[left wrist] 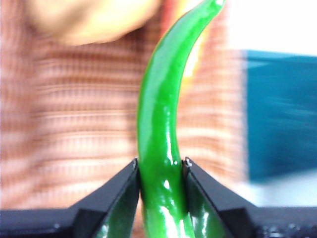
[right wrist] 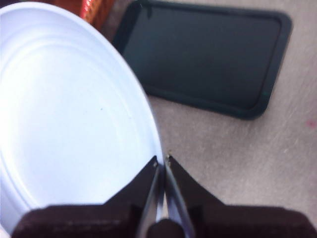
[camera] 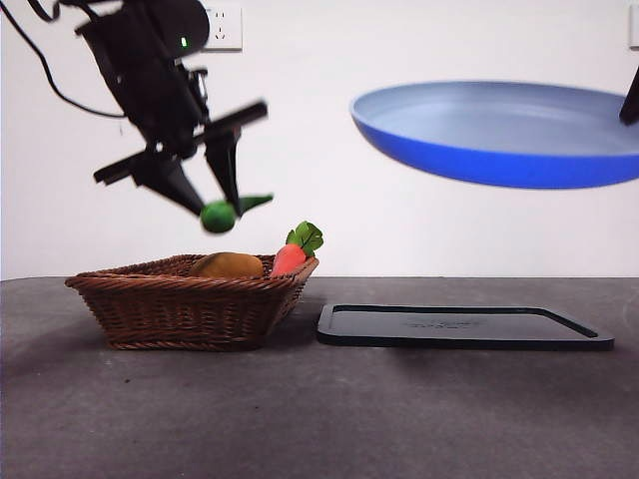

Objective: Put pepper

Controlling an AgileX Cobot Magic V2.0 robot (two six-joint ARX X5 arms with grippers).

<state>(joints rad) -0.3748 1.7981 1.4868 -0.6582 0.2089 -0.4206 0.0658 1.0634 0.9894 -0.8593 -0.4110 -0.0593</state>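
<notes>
The glossy green pepper (left wrist: pixel 161 129) is pinched between the jaws of my left gripper (left wrist: pixel 161 171), which is shut on it. In the front view this gripper (camera: pixel 220 205) hangs above the wicker basket (camera: pixel 190 304) with the pepper (camera: pixel 230 213) seen end-on. My right gripper (right wrist: pixel 162 166) is shut on the rim of the blue plate (right wrist: pixel 69 114). It holds the plate (camera: pixel 499 135) in the air at the upper right, above the black tray (camera: pixel 459 326).
The basket holds a tan potato-like lump (camera: pixel 228 265) and a red-orange carrot toy (camera: pixel 295 254) with green leaves. The flat black tray (right wrist: pixel 203 54) lies on the grey table to the basket's right. A white wall stands behind.
</notes>
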